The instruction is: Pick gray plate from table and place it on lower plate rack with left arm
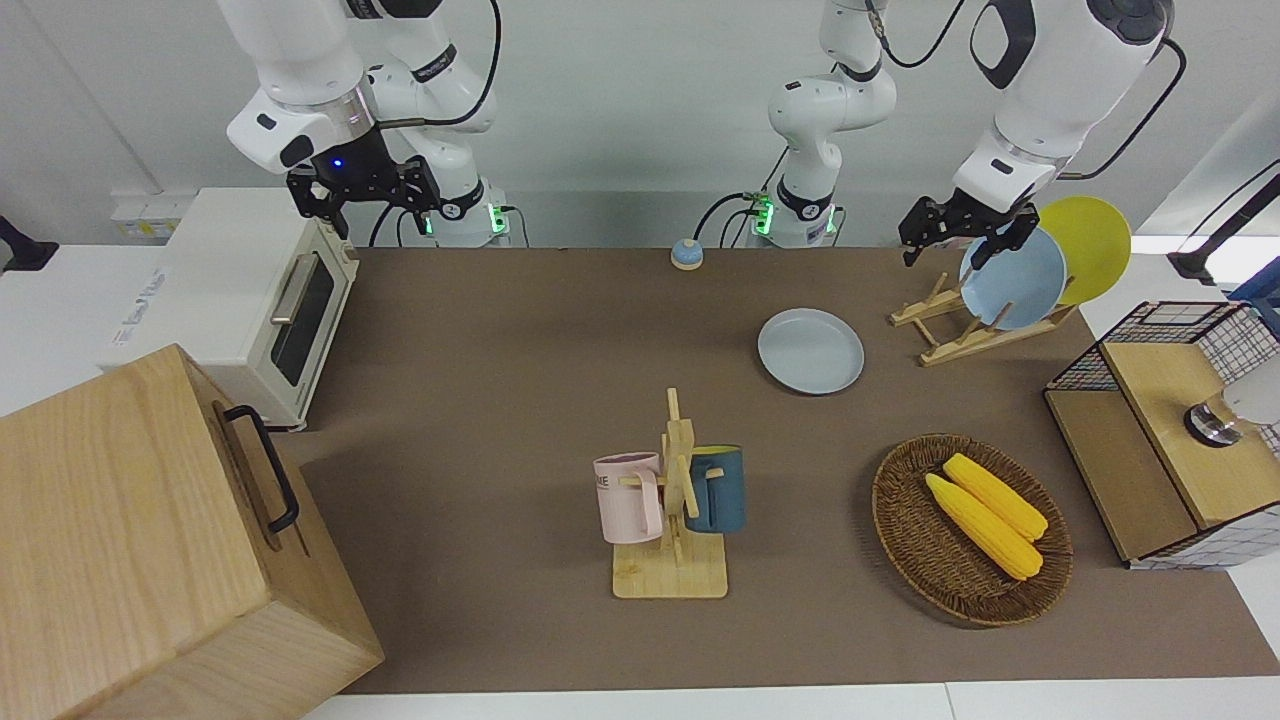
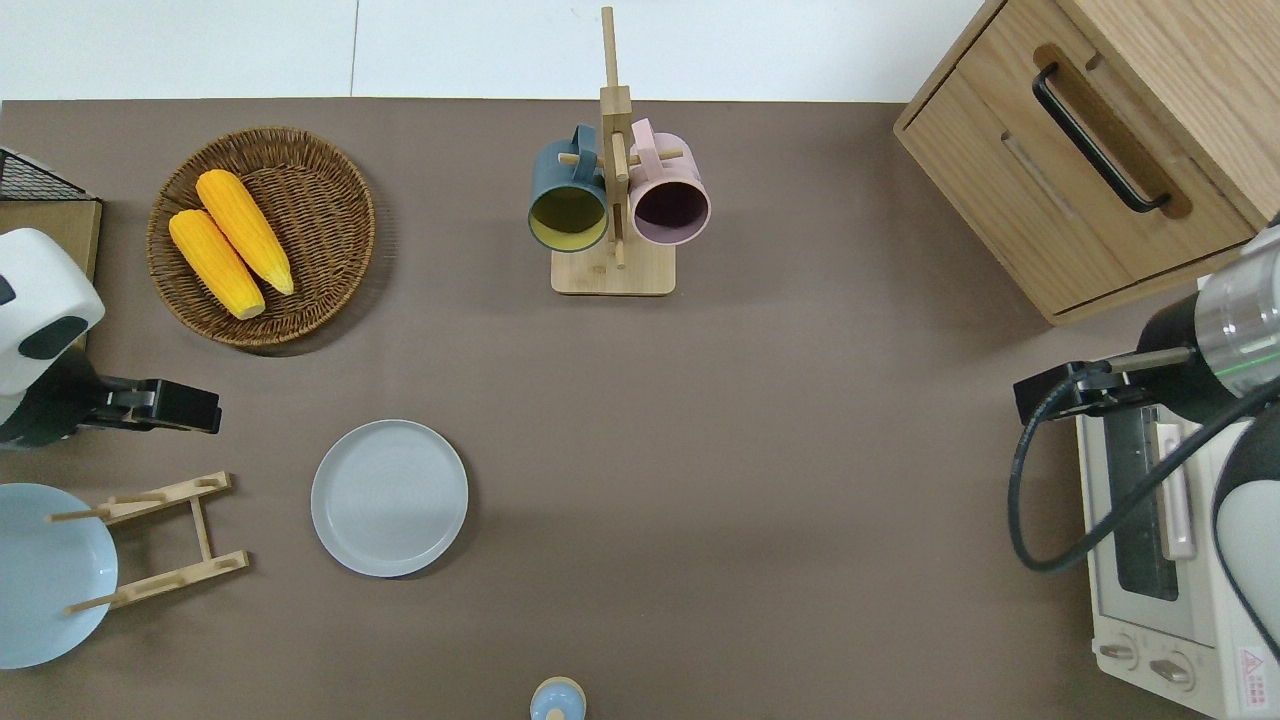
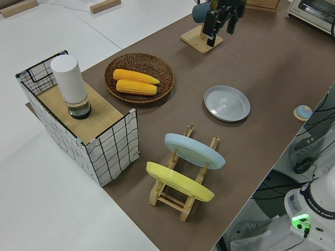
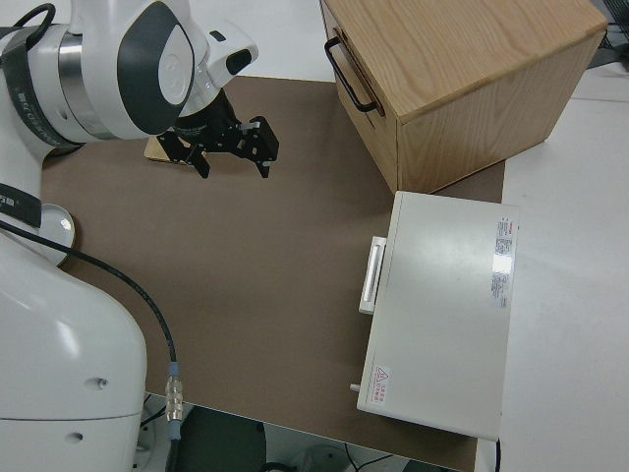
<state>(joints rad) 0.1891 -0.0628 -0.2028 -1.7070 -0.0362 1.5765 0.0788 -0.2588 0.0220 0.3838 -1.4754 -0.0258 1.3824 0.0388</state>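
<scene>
The gray plate (image 1: 810,350) lies flat on the brown mat, also in the overhead view (image 2: 389,497) and the left side view (image 3: 226,103). The lower plate rack (image 1: 945,335) (image 2: 160,540) (image 3: 178,196) stands beside it toward the left arm's end of the table. It holds a sky-blue plate (image 1: 1015,280) and a yellow plate (image 1: 1090,245) in its slots. My left gripper (image 1: 948,252) (image 2: 170,405) (image 3: 220,29) is open and empty, up in the air over the mat between the rack and the corn basket. My right gripper (image 1: 365,195) (image 4: 231,152) is open and parked.
A wicker basket (image 1: 900,520) with two corn cobs, a mug tree (image 1: 670,575) with a pink and a dark blue mug, a wire-sided box (image 1: 1170,430) with a white cylinder, a toaster oven (image 1: 250,300), a wooden drawer cabinet (image 1: 130,540) and a small blue knob (image 1: 686,254) stand on or beside the mat.
</scene>
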